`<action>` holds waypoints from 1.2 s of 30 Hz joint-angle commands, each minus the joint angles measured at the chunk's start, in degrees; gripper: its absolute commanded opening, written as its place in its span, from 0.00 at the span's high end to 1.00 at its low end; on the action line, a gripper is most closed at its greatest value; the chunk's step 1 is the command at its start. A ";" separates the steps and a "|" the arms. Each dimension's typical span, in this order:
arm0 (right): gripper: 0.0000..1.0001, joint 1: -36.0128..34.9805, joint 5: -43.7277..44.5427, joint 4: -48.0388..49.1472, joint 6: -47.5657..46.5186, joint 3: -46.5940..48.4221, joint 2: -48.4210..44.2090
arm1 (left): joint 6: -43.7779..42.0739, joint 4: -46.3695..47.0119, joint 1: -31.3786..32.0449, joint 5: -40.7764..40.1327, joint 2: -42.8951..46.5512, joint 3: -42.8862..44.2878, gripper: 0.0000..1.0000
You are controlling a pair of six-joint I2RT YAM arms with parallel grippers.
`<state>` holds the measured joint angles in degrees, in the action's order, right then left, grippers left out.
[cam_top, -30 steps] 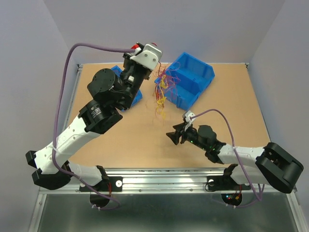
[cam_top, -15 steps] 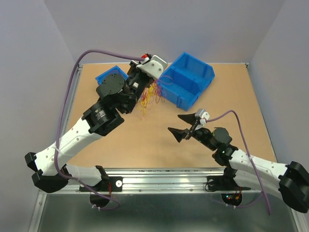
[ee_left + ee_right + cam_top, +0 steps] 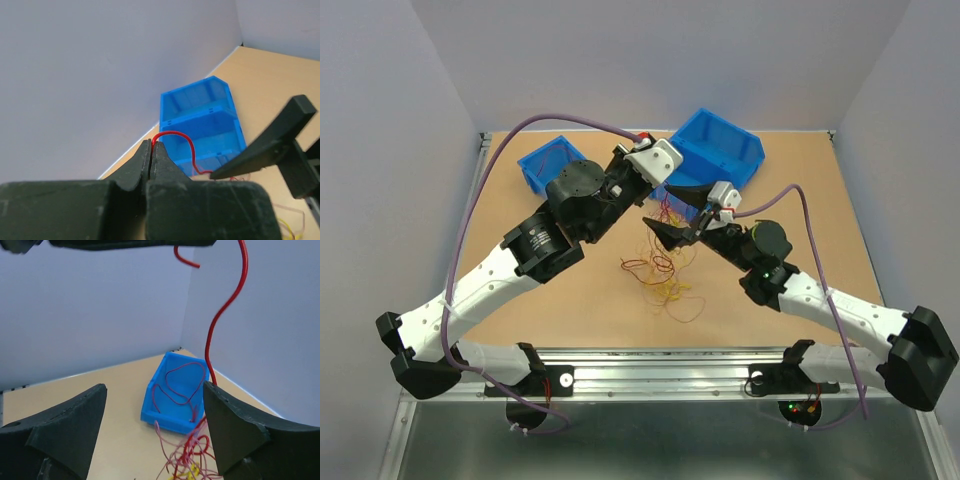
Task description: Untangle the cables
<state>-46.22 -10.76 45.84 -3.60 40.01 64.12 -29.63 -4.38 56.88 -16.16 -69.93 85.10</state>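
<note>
Pinching one red strand tight in my left gripper, high above the cables, which are lying tangled on the table. My right gripper is hanging spread below, that strand passing close by one finger; I'm judging it best to close low, then pull gently.

Two white-and-black robot arms are here, the left arm and the right arm. Two thick purple-grey cables run along them, one per arm: the left cable and the right cable. There are two blue plastic bins, a larger bin and a smaller bin. One tangle of thin red, orange and yellow wires shows three colours; its separate strands cannot be counted. One tan wooden table carries them.
</note>
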 commanded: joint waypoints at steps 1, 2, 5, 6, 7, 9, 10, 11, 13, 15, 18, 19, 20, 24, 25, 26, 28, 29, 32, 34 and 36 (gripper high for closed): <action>0.18 -0.36 3.20 2.14 -3.78 7.88 3.64 | 2.99 0.17 -0.02 3.42 1.82 0.77 1.00; 0.19 -0.28 3.81 2.23 -4.83 10.07 4.26 | 3.17 -0.10 -0.02 3.94 1.82 0.86 1.00; 0.21 -0.37 6.36 2.06 -5.98 12.63 6.28 | 3.52 -1.15 0.07 4.12 2.17 1.47 1.00; 0.23 -0.28 7.50 2.14 -6.16 13.59 6.46 | 3.61 -1.59 0.07 3.95 2.17 1.56 1.00; 0.24 -0.36 8.12 2.06 -6.25 14.04 6.63 | 3.61 -1.68 0.07 3.77 2.34 1.47 1.00; 0.27 -0.36 9.70 2.06 -6.34 14.57 6.63 | 3.61 -2.21 0.16 3.68 2.43 1.47 1.00; 0.27 -0.28 10.41 2.06 -6.42 15.01 6.55 | 3.79 -2.38 0.16 3.68 2.52 1.65 1.00; 0.28 -0.36 10.50 1.97 -6.60 15.10 6.55 | 3.87 -2.65 0.25 3.94 2.61 1.74 1.00; 0.29 -0.36 13.83 1.97 -7.21 15.10 6.63 | 4.22 -3.09 0.25 4.30 2.78 2.26 1.00; 0.30 -0.36 14.72 1.88 -7.30 14.05 5.85 | 4.31 -3.26 0.51 2.99 2.87 2.70 1.00; 0.29 -0.37 11.83 1.62 -6.51 9.84 3.83 | 4.40 -3.35 0.42 0.61 2.34 3.76 1.00; 0.29 -0.28 11.04 1.62 -6.08 8.52 2.34 | 4.49 -3.35 0.51 0.35 2.17 3.84 1.00; 0.29 -0.36 10.33 1.53 -5.38 6.51 1.63 | 4.49 -3.35 0.51 -0.35 2.08 3.85 1.00; 0.29 -0.36 4.63 0.39 -3.18 1.93 -3.02 | 4.49 -3.27 0.51 -2.55 1.29 3.67 1.00; 0.29 -0.28 3.74 -0.14 -2.82 1.39 -3.03 | 4.58 -3.26 0.51 -2.82 1.29 3.67 1.00; 0.28 -0.28 3.21 -1.01 -2.12 0.34 -4.34 | 4.67 -3.09 0.51 -2.82 1.20 3.50 1.00; 0.28 -0.36 2.15 -1.98 -1.68 -0.28 -5.40 | 4.84 -2.83 0.51 -2.65 1.46 2.97 1.00; 0.28 -0.37 1.98 -2.51 -1.76 -0.46 -6.19 | 4.93 -2.82 0.51 -2.04 1.46 2.88 1.00; 0.28 -0.28 2.41 -3.74 -2.47 0.50 -5.76 | 5.19 -2.91 0.60 -0.89 1.73 2.79 1.00; 0.28 -0.36 2.68 -4.71 -2.91 2.69 -4.88 | 5.28 -3.09 0.60 -0.54 1.90 2.88 1.00; 0.28 -0.28 2.85 -5.68 -3.43 4.54 -2.87 | 5.46 -3.35 0.60 -0.19 1.99 2.79 1.00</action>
<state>-46.22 -7.35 41.95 -6.39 40.56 59.24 -25.12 -10.15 57.06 -17.06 -69.56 86.28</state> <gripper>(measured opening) 0.721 0.036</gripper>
